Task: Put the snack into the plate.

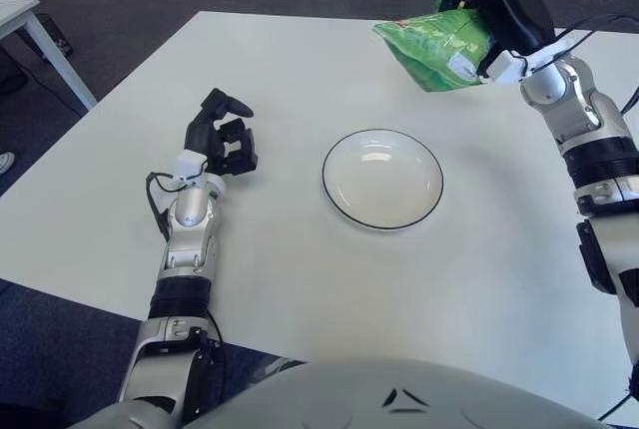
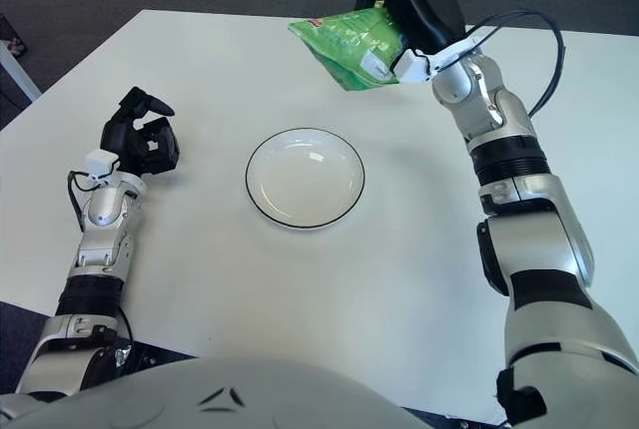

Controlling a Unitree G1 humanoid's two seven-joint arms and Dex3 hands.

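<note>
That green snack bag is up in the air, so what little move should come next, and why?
Probably the right robot hand should carry the green snack bag toward the robot and a little left, over the plate. The bag hangs beyond the plate's far rim, and the plate holds nothing yet. The left robot hand shows left of the plate, curled and holding nothing.

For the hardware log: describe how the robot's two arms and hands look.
Both arms are built of silver-grey metallic segments with black bands at the joints. The left hand and right hand have black fingers on a small white block at the wrist. Thin black cables loop beside each wrist, the longer one arching behind the right forearm.
</note>
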